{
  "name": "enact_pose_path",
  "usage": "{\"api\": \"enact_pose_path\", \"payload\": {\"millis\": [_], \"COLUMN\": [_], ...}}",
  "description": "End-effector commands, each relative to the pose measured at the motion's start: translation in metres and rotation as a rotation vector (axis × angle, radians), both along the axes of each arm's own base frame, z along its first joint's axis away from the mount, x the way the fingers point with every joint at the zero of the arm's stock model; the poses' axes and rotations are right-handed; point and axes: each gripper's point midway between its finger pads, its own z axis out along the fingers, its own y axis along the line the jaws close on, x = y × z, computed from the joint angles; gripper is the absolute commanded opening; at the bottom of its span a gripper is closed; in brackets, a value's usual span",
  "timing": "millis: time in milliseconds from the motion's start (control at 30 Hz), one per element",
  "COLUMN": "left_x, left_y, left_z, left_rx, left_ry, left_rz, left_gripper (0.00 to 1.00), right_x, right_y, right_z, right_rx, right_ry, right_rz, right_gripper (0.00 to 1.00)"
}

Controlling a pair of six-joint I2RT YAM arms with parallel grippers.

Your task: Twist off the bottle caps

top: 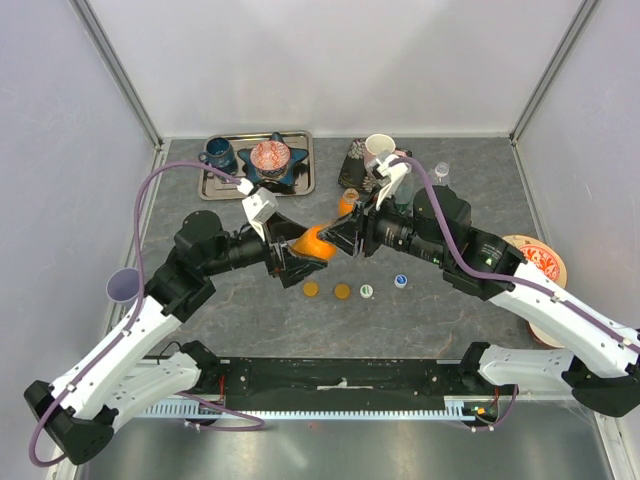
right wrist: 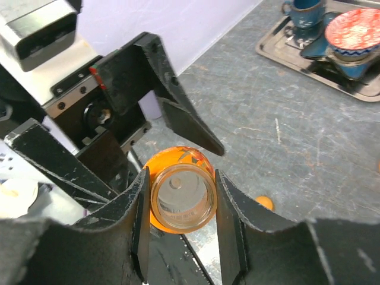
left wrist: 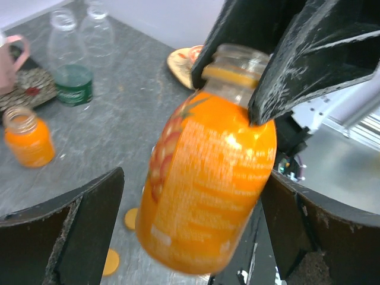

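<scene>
Grey counter (top: 250, 320), four bottle caps (top: 342, 291) off. Last step, likely: orange bottle (left wrist: 208, 178) in right jaws, clamped at neck; left jaws wide apart. Next: set down upright.

Bare table (top: 240, 330) front left, row of caps (top: 342, 291) mid-table, tray (top: 300, 182), mug (top: 378, 150), bottles (top: 441, 176) along far edge.

A rectangular silver metal tray (top: 226, 186) sits near the table's far left corner. It carries a dark blue ceramic mug (top: 218, 154) and a blue star-shaped dish (top: 295, 158) holding a red patterned bowl (top: 270, 156). A pale pink mug (top: 378, 148) stands on a dark patterned mat (top: 355, 165) by the far edge. A round orange-patterned plate (top: 543, 260) lies at the right edge, and a purple plastic cup (top: 124, 285) is at the left edge.
</scene>
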Motion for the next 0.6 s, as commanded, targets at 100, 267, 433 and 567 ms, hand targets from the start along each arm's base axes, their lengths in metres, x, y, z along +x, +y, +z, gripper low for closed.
{"api": "enact_pose_path", "payload": {"millis": [100, 267, 433, 567], "left_x": [0.041, 0.030, 0.001, -0.021], "left_y": [0.072, 0.116, 0.132, 0.130], "left_z": [-0.005, -0.010, -0.002, -0.010], "left_rx": [0.073, 0.048, -0.051, -0.121], "left_ry": [0.003, -0.025, -0.062, -0.030], "left_rz": [0.500, 0.669, 0.649, 0.581], "left_gripper": [0.99, 0.99, 0.99, 0.99], "right_x": [0.049, 0.092, 0.141, 0.170], "right_y": [-0.040, -0.044, -0.028, -0.011], "right_z": [0.031, 0.011, -0.041, -0.077], "right_rx": [-0.005, -0.132, -0.326, -0.347], "right_ry": [-0.114, -0.160, -0.199, -0.241], "right_rz": [-0.339, -0.529, -0.677, -0.757], "right_gripper": [0.00, 0.00, 0.00, 0.00]}}
